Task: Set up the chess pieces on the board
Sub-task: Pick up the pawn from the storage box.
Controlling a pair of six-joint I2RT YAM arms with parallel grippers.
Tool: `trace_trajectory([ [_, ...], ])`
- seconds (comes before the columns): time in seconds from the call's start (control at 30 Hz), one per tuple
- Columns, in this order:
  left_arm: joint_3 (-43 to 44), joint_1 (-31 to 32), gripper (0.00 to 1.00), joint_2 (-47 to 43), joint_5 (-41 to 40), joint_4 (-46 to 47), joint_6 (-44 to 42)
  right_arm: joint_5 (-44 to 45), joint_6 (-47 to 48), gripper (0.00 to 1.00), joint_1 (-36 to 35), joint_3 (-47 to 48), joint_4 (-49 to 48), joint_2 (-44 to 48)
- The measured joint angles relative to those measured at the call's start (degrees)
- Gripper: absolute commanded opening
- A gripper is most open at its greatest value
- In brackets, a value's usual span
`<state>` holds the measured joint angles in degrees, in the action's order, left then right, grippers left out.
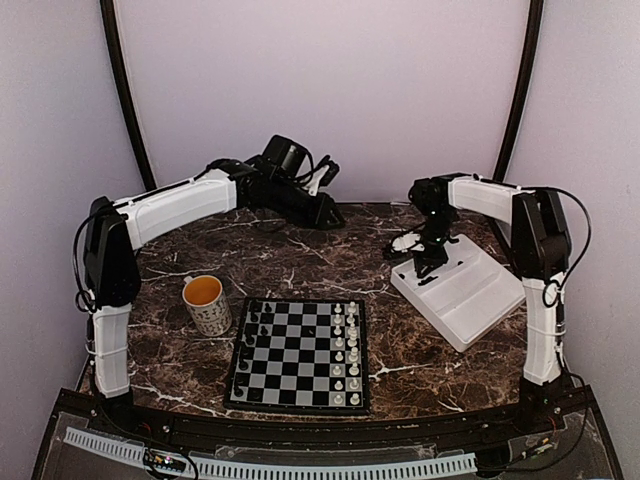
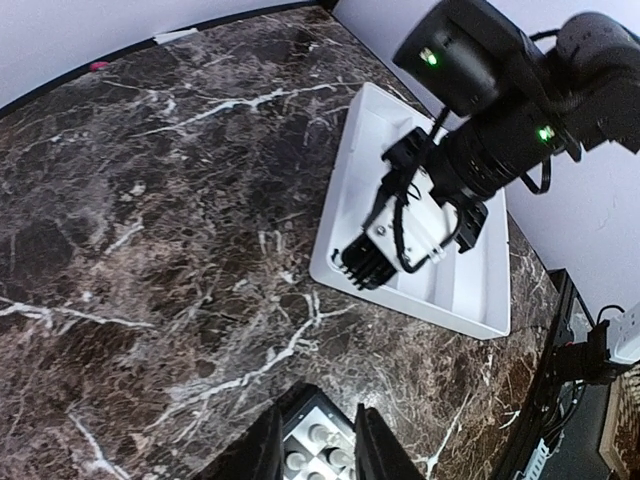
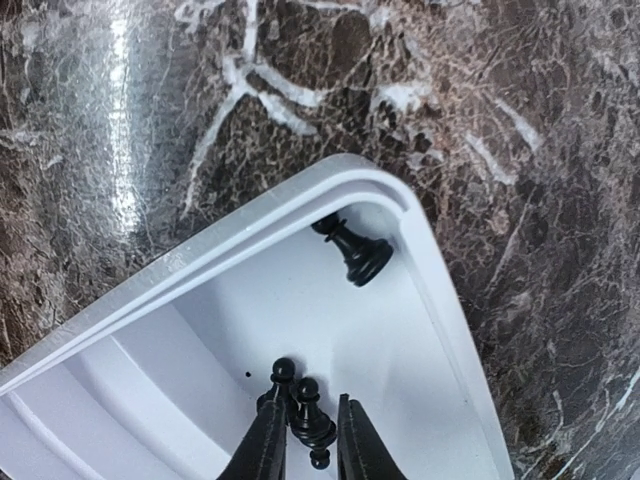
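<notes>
The board [image 1: 290, 366] lies near the front, with black chess pieces [image 1: 252, 330] on its left columns and white ones [image 1: 346, 350] on its right. My right gripper [image 1: 425, 268] reaches down into the white tray [image 1: 475, 300]. In the right wrist view its jaws [image 3: 307, 405] are slightly open over a black pawn [image 3: 312, 418]. A second black pawn [image 3: 282, 376] stands against that one, and a third [image 3: 352, 250] lies in the tray's corner. My left gripper [image 1: 328, 214] hangs high over the back of the table, slightly open and empty [image 2: 315, 440].
A patterned mug [image 1: 207, 303] with an orange inside stands left of the board. The tray's raised rim [image 3: 250, 220] runs close in front of the right fingers. The left wrist view shows the tray [image 2: 470, 290] and the board's corner [image 2: 303, 402] below.
</notes>
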<state>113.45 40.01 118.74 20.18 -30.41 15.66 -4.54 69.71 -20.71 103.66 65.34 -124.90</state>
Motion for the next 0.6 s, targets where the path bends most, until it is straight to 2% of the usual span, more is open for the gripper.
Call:
trace_trajectory([
  [0.13,-8.4,2.6,0.28,-2.6,0.8,6.8,0.2,-1.9,-1.2,0.29,-0.2,-2.4,-4.0,2.0],
  [0.3,-20.3,2.4,0.29,-10.3,0.1,14.6,0.7,-1.7,-1.3,0.3,-0.9,-7.7,-10.1,2.7],
  [0.6,-22.5,1.9,0.29,-15.4,-2.3,20.8,0.7,0.3,0.2,0.34,-3.0,-9.9,-15.3,2.1],
])
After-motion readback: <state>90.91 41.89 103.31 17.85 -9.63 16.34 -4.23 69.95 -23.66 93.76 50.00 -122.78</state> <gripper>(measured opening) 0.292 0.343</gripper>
